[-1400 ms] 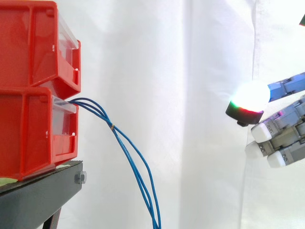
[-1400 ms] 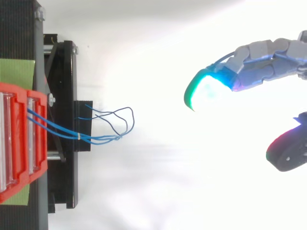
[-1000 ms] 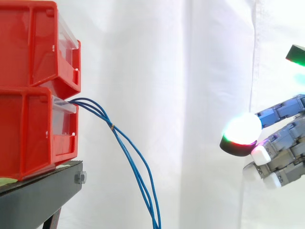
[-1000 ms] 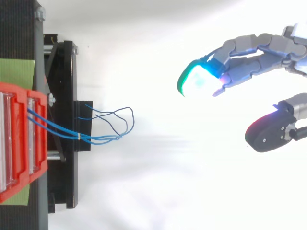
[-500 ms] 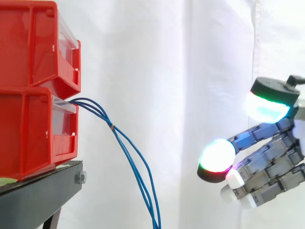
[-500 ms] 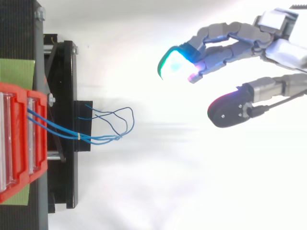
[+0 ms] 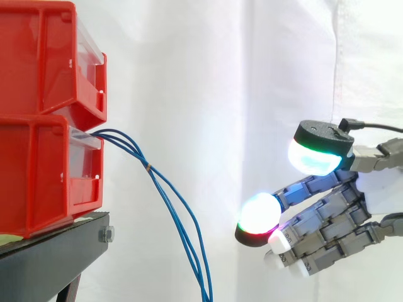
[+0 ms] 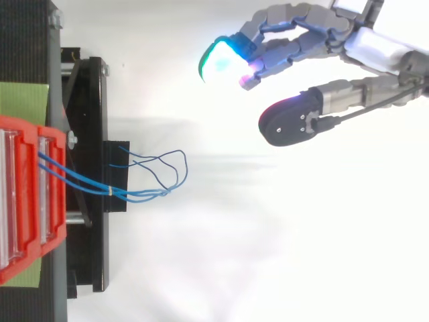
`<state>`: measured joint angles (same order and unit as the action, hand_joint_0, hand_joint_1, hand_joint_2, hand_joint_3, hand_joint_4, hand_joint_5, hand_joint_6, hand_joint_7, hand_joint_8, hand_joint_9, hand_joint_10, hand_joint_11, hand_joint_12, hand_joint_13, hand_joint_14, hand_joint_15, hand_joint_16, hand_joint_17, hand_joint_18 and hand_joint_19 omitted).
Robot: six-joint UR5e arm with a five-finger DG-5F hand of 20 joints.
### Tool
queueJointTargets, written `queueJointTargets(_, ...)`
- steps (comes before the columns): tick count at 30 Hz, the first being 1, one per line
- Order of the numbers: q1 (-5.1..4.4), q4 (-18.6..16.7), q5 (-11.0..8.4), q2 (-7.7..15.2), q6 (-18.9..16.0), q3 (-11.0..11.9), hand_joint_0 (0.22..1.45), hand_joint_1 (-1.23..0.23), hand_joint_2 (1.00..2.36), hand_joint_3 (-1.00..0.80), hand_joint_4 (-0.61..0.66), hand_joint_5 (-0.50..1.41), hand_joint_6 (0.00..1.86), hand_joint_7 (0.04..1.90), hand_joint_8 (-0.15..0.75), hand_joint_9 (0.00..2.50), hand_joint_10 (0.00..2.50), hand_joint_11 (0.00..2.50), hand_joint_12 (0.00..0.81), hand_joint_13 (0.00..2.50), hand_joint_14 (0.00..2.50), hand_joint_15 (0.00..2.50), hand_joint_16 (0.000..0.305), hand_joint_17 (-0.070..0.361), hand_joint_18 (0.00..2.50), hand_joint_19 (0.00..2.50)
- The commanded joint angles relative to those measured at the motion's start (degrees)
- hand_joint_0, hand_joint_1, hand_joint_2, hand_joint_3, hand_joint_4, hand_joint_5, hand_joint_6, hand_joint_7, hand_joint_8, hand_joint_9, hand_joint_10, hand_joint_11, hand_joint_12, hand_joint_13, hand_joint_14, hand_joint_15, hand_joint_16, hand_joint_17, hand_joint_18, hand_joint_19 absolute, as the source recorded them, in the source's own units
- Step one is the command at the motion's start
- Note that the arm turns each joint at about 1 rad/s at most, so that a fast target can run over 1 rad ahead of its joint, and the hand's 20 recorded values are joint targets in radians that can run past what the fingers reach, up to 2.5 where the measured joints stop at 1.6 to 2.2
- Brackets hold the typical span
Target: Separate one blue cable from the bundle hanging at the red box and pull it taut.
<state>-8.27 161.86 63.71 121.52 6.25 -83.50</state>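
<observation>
Several thin blue cables (image 7: 170,201) come out of the lower red bin (image 7: 47,170) and hang down in a loose bundle, tied by a small band near the top. From above, the blue cables (image 8: 144,178) fan out with loose curled ends. My hand (image 7: 334,214) is to the right of the bundle, well apart from it, with fingers stretched toward the cables and the thumb spread above them. In the top view the hand (image 8: 315,47) is above and to the right of the cable ends. It is open and holds nothing.
Two red bins are stacked, the upper red bin (image 7: 50,60) on the lower one, on a black stand (image 7: 56,255). The black stand (image 8: 84,174) juts out below the bins in the top view. A white curtain (image 7: 252,94) hangs behind.
My hand has moved left toward the cables and dropped lower in the side view. Its thumb has come into sight. The cables hang as before.
</observation>
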Motion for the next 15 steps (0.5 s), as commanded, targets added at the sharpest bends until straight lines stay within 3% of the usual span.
queueJointTargets(1,0.18,-0.93,0.01,2.06,0.17,1.32,0.54,-0.67,1.00,-0.50,0.30,-0.20,0.50,0.85,0.349,0.67,0.01,0.28,0.306,0.60,0.01,0.19,0.030,0.069,0.41,0.19)
queueJointTargets(2,0.18,-0.93,0.01,2.06,0.17,1.32,0.54,-0.67,1.00,-0.50,0.30,-0.20,0.50,0.85,0.349,0.67,0.01,0.28,0.306,0.60,0.01,0.19,0.031,0.069,0.41,0.18)
queueJointTargets(4,0.89,1.18,0.54,4.17,-1.50,4.75,0.54,-0.67,1.00,-0.50,0.30,-0.20,0.50,0.85,0.350,0.68,0.01,0.28,0.307,0.60,0.01,0.19,0.030,0.068,0.41,0.19)
queueJointTargets(7,1.15,2.76,1.51,4.43,-1.68,6.33,0.54,-0.67,1.00,-0.50,0.30,-0.20,0.50,0.86,0.350,0.68,0.01,0.29,0.307,0.60,0.01,0.19,0.031,0.069,0.41,0.18)
queueJointTargets(15,1.15,2.50,1.68,4.52,-1.33,7.21,0.54,-0.67,1.00,-0.50,0.30,-0.20,0.50,0.85,0.351,0.68,0.01,0.29,0.307,0.60,0.01,0.20,0.031,0.069,0.41,0.19)
